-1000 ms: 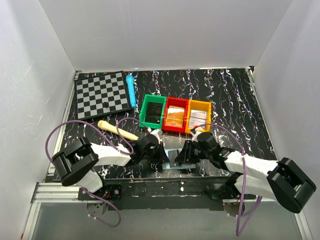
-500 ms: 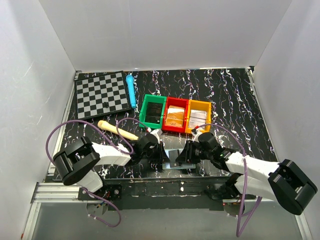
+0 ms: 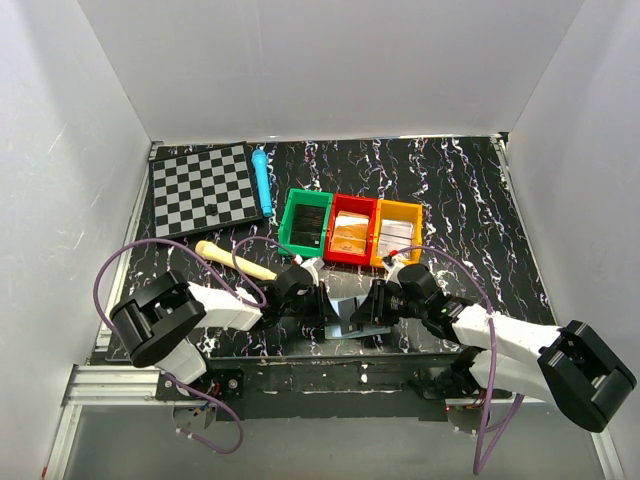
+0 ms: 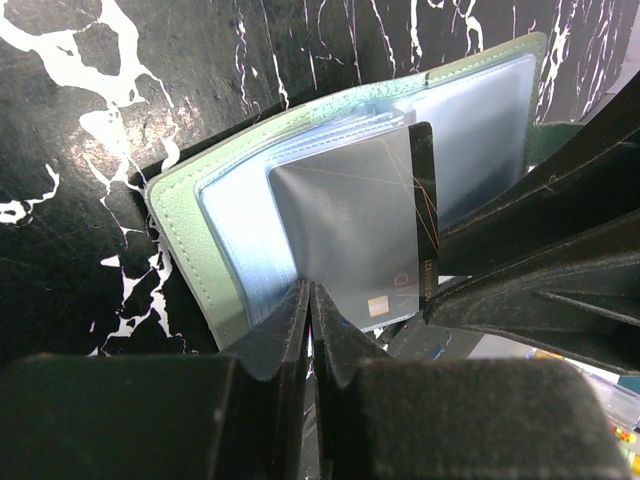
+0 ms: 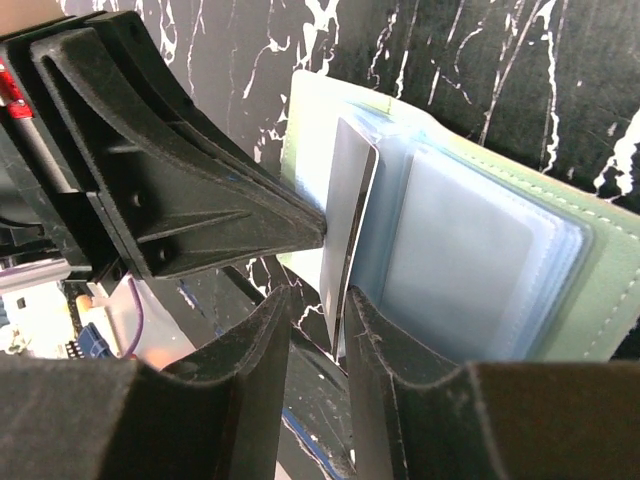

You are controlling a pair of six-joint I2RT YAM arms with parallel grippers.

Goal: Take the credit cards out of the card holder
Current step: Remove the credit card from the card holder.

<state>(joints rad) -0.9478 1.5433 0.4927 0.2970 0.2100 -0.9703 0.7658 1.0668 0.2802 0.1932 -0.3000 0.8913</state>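
The card holder [image 4: 185,240] lies open near the table's front edge, grey-green outside with pale blue sleeves [image 5: 470,250]. A silver credit card [image 4: 350,220] sticks partway out of a sleeve and stands on edge in the right wrist view [image 5: 350,200]. My left gripper [image 4: 311,295] is shut over the inside of the holder, beside the card. My right gripper [image 5: 318,298] straddles the card's free edge with its jaws narrowly open and a gap still showing on one side. From above, both grippers [image 3: 328,308] [image 3: 365,312] meet over the holder [image 3: 350,318] and hide most of it.
Green [image 3: 305,222], red [image 3: 351,230] and orange [image 3: 397,232] bins stand in a row just behind the grippers. A chessboard [image 3: 200,188] and a blue pen [image 3: 262,180] lie at the back left, and a wooden stick [image 3: 235,260] lies near the left arm.
The right gripper's jaws have narrowed around the card. Both arms have barely shifted, and the left gripper stays shut over the holder.
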